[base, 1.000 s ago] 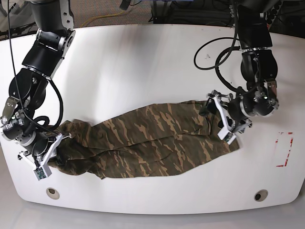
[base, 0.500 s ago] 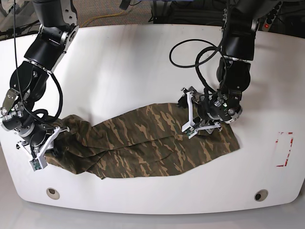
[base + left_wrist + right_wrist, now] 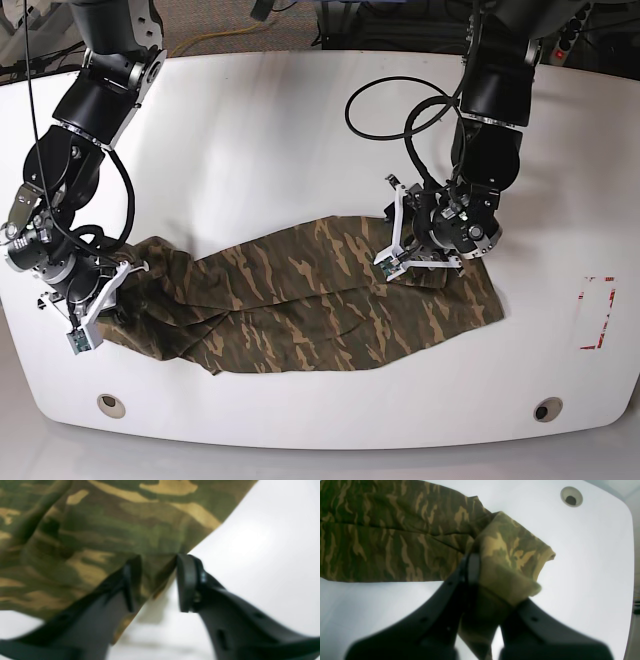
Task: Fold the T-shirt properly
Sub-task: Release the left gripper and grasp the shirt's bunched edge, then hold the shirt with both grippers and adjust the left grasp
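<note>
T-shirt (image 3: 330, 300) hem sits between the spread left pincer (image 3: 155, 582); right pincer (image 3: 492, 585) pinches a fold.

A robotics lab: white worktable (image 3: 300, 130) (red tape marks (image 3: 597, 313)), black cables (image 3: 420, 120), carpet floor (image 3: 230, 25) behind

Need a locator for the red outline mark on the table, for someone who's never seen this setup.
Start at the white table in the base view and follow the camouflage-print cloth T-shirt to its end under the left gripper. Past that end, near the table's edge, sits the red rectangular outline mark. It is the only red thing on the surface, broken and unfilled.
</note>
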{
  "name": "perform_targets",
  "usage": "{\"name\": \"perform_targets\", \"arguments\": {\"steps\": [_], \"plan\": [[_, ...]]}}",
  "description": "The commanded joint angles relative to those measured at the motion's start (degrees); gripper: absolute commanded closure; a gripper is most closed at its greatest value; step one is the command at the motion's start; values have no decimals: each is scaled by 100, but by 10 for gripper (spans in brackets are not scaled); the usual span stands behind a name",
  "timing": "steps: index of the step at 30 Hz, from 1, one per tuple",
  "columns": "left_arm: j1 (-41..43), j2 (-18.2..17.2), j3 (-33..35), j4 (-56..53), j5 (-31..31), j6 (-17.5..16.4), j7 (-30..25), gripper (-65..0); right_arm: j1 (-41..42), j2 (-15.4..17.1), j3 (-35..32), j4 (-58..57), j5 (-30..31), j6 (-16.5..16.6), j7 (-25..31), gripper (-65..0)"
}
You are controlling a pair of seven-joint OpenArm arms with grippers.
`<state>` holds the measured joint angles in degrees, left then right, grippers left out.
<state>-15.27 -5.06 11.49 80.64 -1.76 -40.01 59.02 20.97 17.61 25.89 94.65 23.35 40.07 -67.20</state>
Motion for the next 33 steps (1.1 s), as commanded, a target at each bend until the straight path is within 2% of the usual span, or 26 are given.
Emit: {"name": "perform_targets", "arguments": {"steps": [1,4,6,13,27,31,33], "plan": [[-148,-87,-36,380,-31,1,-17,-358,140,90,18,87,95,-7,148,0],[-43,-105,-54,512,-31,1,-8,-428,140,90,18,87,95,-7,148,0],[-16,-105,-160,512,-22,1,-8,-439,140,90,18,87,95,-7,148,0],[-25,-351,-80,116,-39,1,-61,-440,140,90,18,87,95,-7,148,0],[-104,-298,-63,-156,-39,1,-404,-439,140,90,26,87,95,-7,148,0],[-210,-175,-63,-288,-13,1,-527,-438,140,90,26,87,95,-7,148,0],[-236,-158,-63,-473,-13,1,-544,-406,140,90,26,87,95,-7,148,0]]}}
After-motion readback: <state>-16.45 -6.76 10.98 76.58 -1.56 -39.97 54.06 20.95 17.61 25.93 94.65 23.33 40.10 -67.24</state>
